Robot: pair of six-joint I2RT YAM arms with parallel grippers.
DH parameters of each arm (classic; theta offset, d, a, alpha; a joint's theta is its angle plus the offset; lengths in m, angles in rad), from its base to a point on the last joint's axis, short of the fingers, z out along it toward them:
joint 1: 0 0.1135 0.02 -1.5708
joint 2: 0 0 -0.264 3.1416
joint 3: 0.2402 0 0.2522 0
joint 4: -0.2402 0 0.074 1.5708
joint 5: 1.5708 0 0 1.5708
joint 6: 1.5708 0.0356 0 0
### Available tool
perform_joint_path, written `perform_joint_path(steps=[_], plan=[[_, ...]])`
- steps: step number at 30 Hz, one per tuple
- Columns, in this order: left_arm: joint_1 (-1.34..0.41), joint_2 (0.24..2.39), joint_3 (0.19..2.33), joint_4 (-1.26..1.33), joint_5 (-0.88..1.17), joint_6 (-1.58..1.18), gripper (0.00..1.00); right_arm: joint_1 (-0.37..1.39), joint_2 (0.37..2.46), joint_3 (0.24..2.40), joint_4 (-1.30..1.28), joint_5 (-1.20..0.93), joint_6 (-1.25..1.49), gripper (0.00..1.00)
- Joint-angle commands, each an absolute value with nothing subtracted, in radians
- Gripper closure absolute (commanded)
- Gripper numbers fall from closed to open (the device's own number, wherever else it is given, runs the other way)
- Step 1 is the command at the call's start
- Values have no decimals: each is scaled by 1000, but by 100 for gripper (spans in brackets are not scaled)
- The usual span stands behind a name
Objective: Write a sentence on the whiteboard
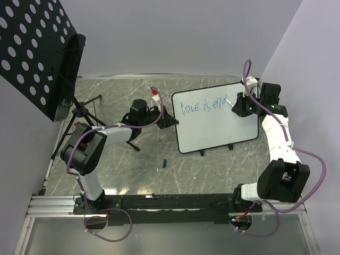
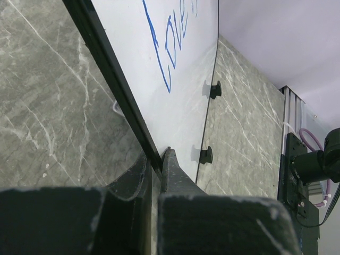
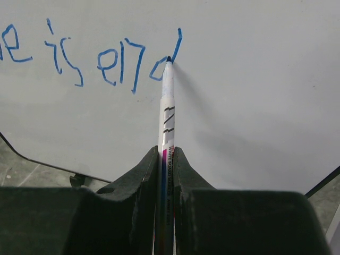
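The whiteboard [image 1: 212, 130] stands tilted on the right half of the table. The sentence [image 1: 204, 105] in blue reads "love is end" along its top. My left gripper [image 1: 171, 119] is shut on the board's black left rim, which runs between its fingers [image 2: 156, 159]. My right gripper [image 1: 240, 104] is at the board's upper right, shut on a white marker [image 3: 168, 101]. The marker's tip [image 3: 169, 59] touches the board at the stem of the "d". The blue writing [image 3: 106, 58] lies left of the tip, with bare whiteboard [image 3: 255, 79] to its right.
A black perforated panel [image 1: 37, 53] on a tripod stand [image 1: 79, 114] fills the far left. A small blue cap [image 1: 164, 163] lies on the marble table in front of the board. The board's black feet [image 2: 214, 89] rest on the table. A wall rises close on the right.
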State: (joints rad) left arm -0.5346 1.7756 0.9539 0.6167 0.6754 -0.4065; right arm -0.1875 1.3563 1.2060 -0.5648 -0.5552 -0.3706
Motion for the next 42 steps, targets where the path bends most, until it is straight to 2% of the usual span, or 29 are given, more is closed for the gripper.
perform_joint_path(steps=[1, 26, 42], plan=[[-552, 1786, 957, 586, 667, -249, 99, -186, 1342, 1247, -514, -543, -351, 100], [-552, 1781, 957, 588, 663, -249, 99, -199, 1287, 1138, -551, -529, -397, 100], [-552, 1778, 956, 584, 661, -247, 99, -227, 1249, 1209, -569, -583, -382, 100]])
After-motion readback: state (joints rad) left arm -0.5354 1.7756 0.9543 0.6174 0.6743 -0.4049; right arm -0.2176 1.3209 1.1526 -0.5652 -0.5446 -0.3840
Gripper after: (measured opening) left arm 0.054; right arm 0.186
